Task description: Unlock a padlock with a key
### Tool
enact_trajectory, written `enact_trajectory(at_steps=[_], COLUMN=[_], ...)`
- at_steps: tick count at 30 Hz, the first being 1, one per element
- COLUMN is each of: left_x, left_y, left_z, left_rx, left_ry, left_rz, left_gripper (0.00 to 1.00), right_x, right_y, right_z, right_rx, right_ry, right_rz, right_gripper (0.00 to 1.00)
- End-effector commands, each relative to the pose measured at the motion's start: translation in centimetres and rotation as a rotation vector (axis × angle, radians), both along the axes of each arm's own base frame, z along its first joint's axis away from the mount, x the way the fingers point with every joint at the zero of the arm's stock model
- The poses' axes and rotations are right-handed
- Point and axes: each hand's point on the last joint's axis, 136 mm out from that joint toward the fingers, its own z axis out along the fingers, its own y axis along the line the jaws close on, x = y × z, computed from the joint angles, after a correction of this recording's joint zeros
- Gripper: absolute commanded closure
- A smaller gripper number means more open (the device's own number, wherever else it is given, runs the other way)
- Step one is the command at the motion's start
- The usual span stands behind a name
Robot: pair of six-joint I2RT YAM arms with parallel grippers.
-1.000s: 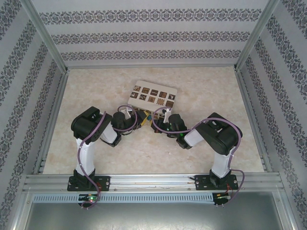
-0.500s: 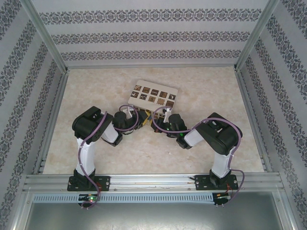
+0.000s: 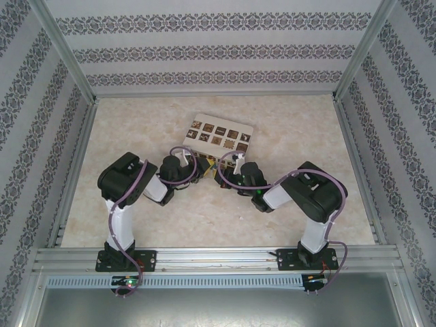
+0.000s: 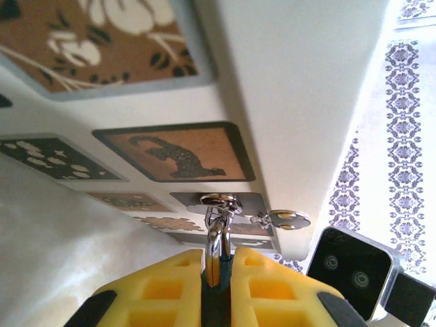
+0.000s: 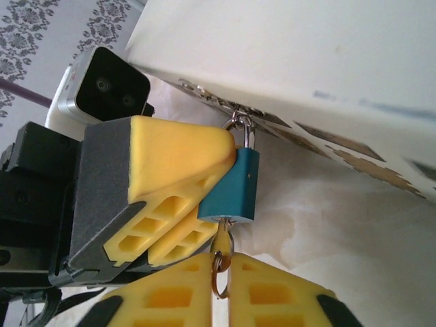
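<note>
Where the two arms meet at the near edge of the white box with dark patterned squares (image 3: pixel 219 133), the left gripper (image 4: pixel 216 264) has its yellow fingers pressed nearly together on the tiny blue-bodied padlock (image 5: pixel 235 184). The body is hidden in the left wrist view, so the hold appears to be across its flat faces, but this is not confirmed. The padlock hangs from the box by its thin silver shackle (image 5: pixel 240 129), which is threaded through a small metal staple (image 4: pixel 219 201). At the padlock's underside, the right gripper (image 5: pixel 223 267) has its fingers slightly open by a small metal key (image 5: pixel 224 237), whose blade looks seated in the keyway.

Risks: if the left hold is shallow, turning the key would rotate the body rather than the cylinder. A sideways pull could bend the key or strain the staple.
</note>
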Motion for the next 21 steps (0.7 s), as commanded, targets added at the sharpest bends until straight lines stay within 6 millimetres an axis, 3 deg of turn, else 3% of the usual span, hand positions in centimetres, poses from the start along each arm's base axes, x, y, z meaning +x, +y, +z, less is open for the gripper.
enact_trajectory(at_steps=[1,12,18,21], left_x=[-0.2,-1.3,-2.6,-2.9], left_y=[-0.3,0.2,0.9,1.4], left_z=[2.3,5.0,5.1,5.4], left_rx=[0.025,0.015,0.098,0.123], left_ry=[-0.079,-0.016,0.091,0.112], left_rz=[-0.017,0.006,0.016,0.031], left_gripper=[0.90,0.95,0.95,0.99], right_x=[-0.6,-2.7,-3.9,-4.5], right_y=[-0.5,-3.8,-4.7,-4.8], right_z=[1.6,3.2,5.9,7.1], right_rx=[0.015,-0.117,-0.343,-0.459], right_ry=[-0.048,-0.187,-0.435,-0.578], right_rz=[0.010,0.014,0.056,0.097], right_gripper=[0.82,0.59,0.47,0.45])
